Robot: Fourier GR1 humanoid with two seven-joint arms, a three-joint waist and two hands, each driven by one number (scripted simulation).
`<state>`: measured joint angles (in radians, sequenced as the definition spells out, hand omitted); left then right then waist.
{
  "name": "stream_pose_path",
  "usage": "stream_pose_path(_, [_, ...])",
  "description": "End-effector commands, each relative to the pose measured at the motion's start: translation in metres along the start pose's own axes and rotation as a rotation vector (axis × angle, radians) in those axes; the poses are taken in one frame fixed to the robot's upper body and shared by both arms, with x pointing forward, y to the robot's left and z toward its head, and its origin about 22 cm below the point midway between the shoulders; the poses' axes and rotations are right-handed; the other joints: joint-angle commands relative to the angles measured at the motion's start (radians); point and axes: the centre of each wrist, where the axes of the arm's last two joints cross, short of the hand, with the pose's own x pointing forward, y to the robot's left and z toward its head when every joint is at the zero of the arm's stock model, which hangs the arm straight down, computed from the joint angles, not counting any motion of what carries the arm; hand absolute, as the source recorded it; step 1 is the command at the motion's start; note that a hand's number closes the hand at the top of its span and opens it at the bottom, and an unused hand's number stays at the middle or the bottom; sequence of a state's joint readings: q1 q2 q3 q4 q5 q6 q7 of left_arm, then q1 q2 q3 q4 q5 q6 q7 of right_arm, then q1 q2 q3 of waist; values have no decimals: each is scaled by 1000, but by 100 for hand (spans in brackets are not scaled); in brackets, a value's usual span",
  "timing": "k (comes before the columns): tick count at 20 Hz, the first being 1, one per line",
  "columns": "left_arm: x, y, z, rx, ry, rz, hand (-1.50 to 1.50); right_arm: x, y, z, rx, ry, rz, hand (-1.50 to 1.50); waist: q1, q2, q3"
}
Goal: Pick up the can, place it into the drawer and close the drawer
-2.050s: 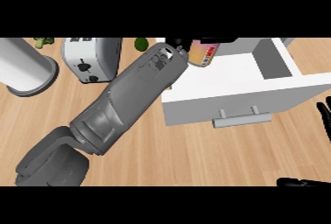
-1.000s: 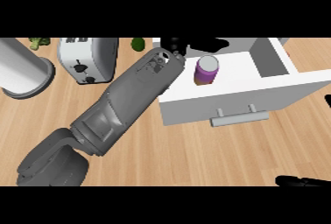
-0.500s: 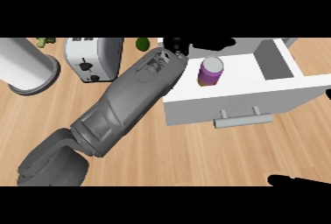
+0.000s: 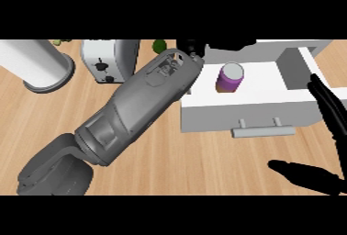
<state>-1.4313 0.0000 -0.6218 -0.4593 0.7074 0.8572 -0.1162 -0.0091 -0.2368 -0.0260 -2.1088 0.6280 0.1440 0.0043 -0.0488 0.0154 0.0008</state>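
Now my left hand [image 4: 203,47] has let go: its black fingers sit up at the drawer's far edge, apart from the can [image 4: 230,78], though I cannot tell whether they are spread or curled. A second ago they were closer over it; the can stands upright inside the open drawer [image 4: 291,98], so placing looks done. My right hand [image 4: 325,112] has come in at the drawer's right side, fingers straight, thumb below. Closing remains; the handle [image 4: 263,131] faces me. Toaster [image 4: 108,59] and paper roll [image 4: 37,64] stand well left.
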Motion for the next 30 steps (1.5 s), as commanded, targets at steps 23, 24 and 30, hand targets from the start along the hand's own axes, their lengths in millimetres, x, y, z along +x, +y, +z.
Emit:
stream_pose_path(23, [37,95,-28,18,24,-1,-150,-96,146,-42,60,133,375,-150,90,-16,0])
stream_pose_path(24, [22,98,-19,12,32,-22,-150,-106,123,-60,56,168,398,-150,101,-20,0])
stream_pose_path(30, [32,95,-12,-11,42,-9,-150,-118,158,-59,29,146,455,-150,97,-10,1])
